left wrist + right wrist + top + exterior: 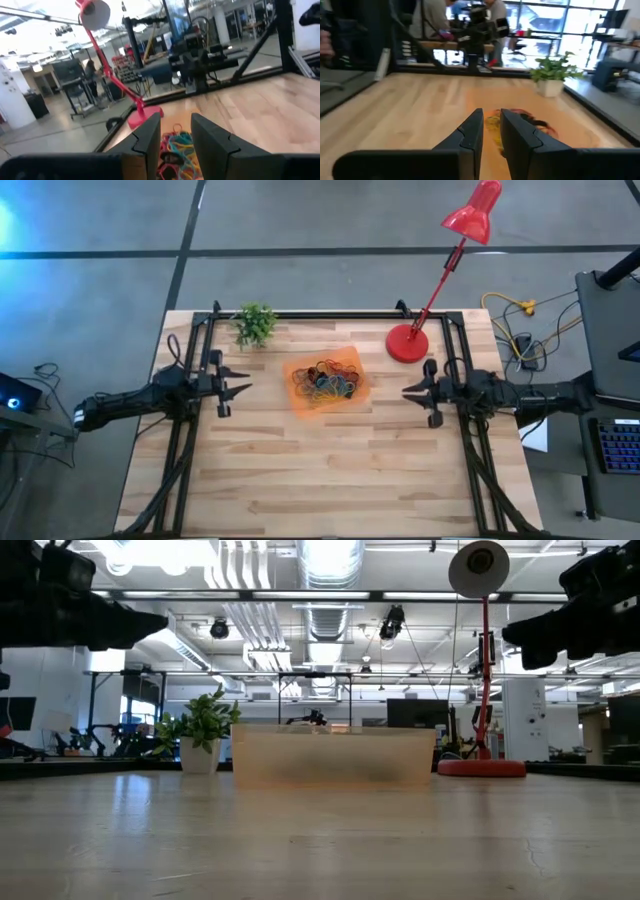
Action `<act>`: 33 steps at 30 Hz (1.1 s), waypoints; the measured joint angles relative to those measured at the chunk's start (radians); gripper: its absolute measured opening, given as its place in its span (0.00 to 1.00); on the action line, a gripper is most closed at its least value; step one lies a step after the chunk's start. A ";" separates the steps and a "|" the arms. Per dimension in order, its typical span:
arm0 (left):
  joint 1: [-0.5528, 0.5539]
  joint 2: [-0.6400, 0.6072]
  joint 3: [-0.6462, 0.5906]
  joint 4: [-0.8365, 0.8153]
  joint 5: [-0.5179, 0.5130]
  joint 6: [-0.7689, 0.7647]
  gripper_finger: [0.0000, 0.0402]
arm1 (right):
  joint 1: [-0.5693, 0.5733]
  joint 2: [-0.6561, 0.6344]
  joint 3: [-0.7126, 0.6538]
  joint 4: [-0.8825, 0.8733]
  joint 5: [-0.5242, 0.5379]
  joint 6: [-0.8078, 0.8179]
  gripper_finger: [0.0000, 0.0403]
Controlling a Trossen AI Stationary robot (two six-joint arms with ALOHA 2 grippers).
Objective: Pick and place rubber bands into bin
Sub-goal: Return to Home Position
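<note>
1. While neither arm is on the pile, the left gripper (245, 388) sits raised near the left table edge. Its fingers are set to a narrow gap with nothing between them.
2. Right gripper (407, 392) mirrors it near the right edge, close to the red lamp base (407, 343). Its gap looks narrower, and it is also empty. Both point inward at the bin.
3. Rubber bands (325, 380) are one tangled multicolour heap inside the orange bin (350, 358), mid-table between the two grippers. I can't spot a stray on the table (330, 480) from above, though a thin tan one could blend into the wood.
4. Handling, my read: the bands are near weightless, floppy and stretchy, and they cling to each other.
   - Pinch a single strand where a loop stands proud of the heap, not the middle of the tangle.
   - Expect neighbours to drag along, and a loop may hang on a finger at release.
5. The bin looks light and thin-walled, so it will likely slide if nudged.
6. Hard to read:
   - Low view shows only the bin's frosted wall, with no contents, and cuts both grippers off at the top corners.
   - Each wrist view shows just a slice of the heap between its own fingers.
   - Individual bands, their count and the lower layers can't be separated.
</note>
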 joint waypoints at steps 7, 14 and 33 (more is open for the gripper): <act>0.000 0.009 0.000 -0.034 0.000 -0.001 0.23 | 0.000 0.001 0.000 -0.039 0.056 -0.050 0.13; 0.000 -0.002 0.000 -0.015 0.000 0.011 0.23 | 0.000 0.000 0.000 -0.064 0.055 -0.064 0.13; -0.002 0.002 0.000 -0.028 0.170 -0.076 0.23 | 0.000 -0.021 0.000 -0.035 0.053 -0.092 0.13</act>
